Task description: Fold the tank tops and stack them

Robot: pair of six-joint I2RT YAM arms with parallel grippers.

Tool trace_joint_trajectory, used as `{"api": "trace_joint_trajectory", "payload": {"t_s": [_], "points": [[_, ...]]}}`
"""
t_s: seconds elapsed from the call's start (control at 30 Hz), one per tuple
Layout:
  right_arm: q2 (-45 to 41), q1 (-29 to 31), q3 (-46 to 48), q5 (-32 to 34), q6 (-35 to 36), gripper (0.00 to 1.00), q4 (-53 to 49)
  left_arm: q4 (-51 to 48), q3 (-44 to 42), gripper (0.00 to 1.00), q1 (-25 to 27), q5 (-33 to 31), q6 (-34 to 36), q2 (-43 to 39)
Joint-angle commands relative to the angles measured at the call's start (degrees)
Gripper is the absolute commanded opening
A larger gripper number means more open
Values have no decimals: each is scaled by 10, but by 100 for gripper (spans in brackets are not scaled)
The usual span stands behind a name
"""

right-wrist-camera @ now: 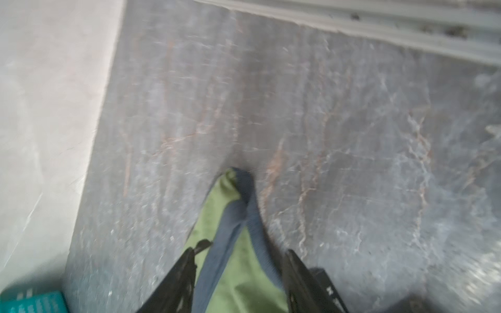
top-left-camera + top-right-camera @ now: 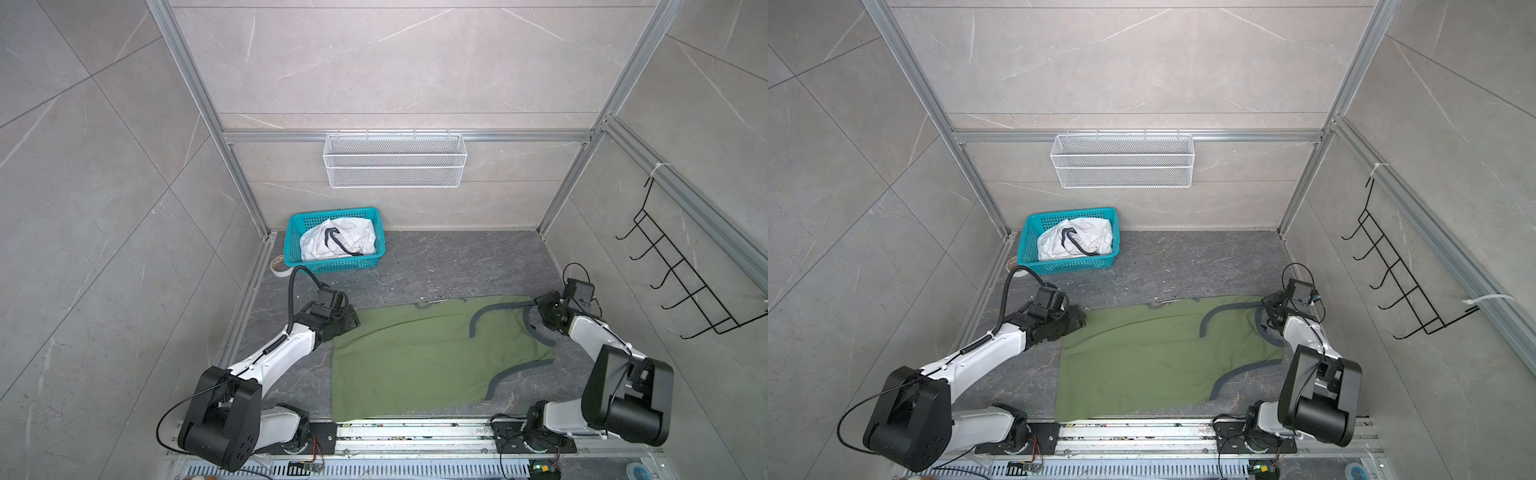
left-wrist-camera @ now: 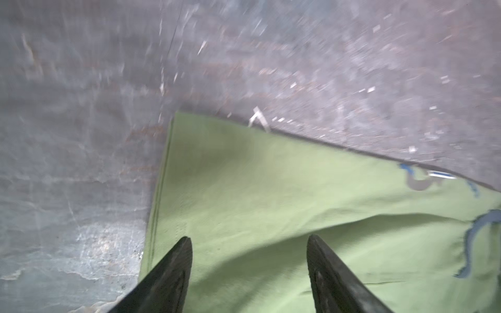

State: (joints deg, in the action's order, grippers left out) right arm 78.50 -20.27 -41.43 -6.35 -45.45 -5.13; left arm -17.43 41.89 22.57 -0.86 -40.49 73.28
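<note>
Quick status from me. The green top (image 2: pixel 415 357) is lying spread out on the table (image 2: pixel 436 266) between my two arms, with the hem end on my left side and the grey-trimmed straps on my right. A bit of blue lettering (image 2: pixel 428 305) peeks out along its far edge.

My left gripper (image 3: pixel 249 239) is over the hem corner with the jaws well apart. The cloth is just lying under them and nothing is pinched. My right gripper (image 1: pixel 244 248) is at the far strap (image 1: pixel 230 216), jaws also apart. The strap runs between the fingers with its tip down on the table. That view is blurry, so I honestly can't tell if the pads touch the fabric.

The white top (image 2: pixel 338 245) is crumpled up in the teal basket (image 2: pixel 332 266) at the back left of the table, well away from both grippers.
</note>
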Motion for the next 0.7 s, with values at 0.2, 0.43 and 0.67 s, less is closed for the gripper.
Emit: {"api": "trace_joint_trajectory", "payload": {"t_s": [0.2,0.43,0.67], "points": [[-15,188,-23,-54,94,58,-67,-27,67,70,62,-5,18,82],[104,319,-61,-152,105,58,-23,6,71,69,63,-14,9,150],[214,343,-104,-135,118,58,-47,29,83,69,62,-23,6,208]]}}
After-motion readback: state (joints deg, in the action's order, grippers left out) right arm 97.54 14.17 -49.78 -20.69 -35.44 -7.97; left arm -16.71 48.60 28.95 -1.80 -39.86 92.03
